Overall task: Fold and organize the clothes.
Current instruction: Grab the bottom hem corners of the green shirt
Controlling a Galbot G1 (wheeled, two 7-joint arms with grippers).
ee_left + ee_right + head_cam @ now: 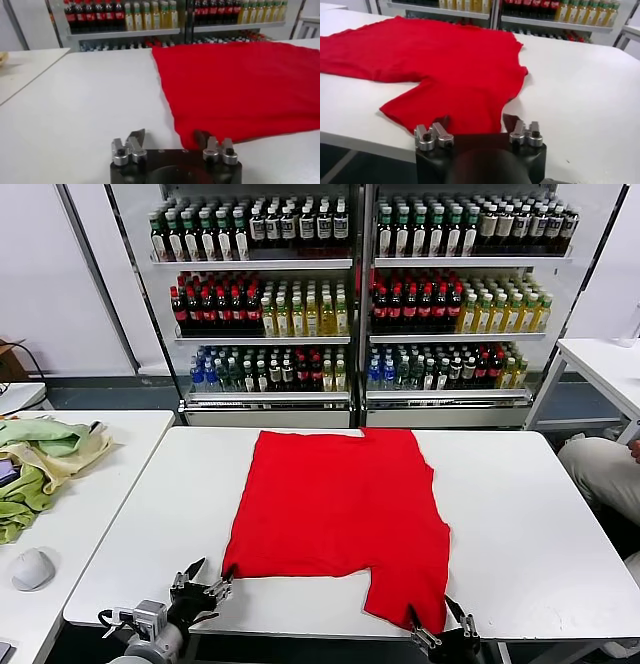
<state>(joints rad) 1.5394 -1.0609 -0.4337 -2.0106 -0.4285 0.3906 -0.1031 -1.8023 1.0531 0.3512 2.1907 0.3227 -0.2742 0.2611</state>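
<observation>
The left gripper (203, 582) sits at the near edge of the white table (540, 534), its jaws spread and holding nothing, one finger just at the near left corner of the red T-shirt (340, 504); in the left wrist view the gripper (170, 141) shows that corner lying by one fingertip, its tip already between the two. The right gripper (440, 624) waits at the near edge too, jaws likewise released and empty, straddling the tip of the flap that hangs lowest toward the robot; its own wrist view shows the gripper (476, 125) with red cloth (445, 65) running up to the gap.

The shirt lies spread flat in the middle of the table, no print showing, its near hem uneven, the right side reaching nearer than the left.

The risks, as I judge them: the left jaws could close on bare table beside the corner and miss the cloth; the right could pinch only a thin edge, which would slip out once lifted; the uneven hem means a matched lift by both arms would likely fold the shirt crooked; a grip taken too low might scrape the tabletop or drag the cloth off the edge. The green and yellow cloths (40, 459) on the side table (90, 514) lie well apart and should not interfere.
</observation>
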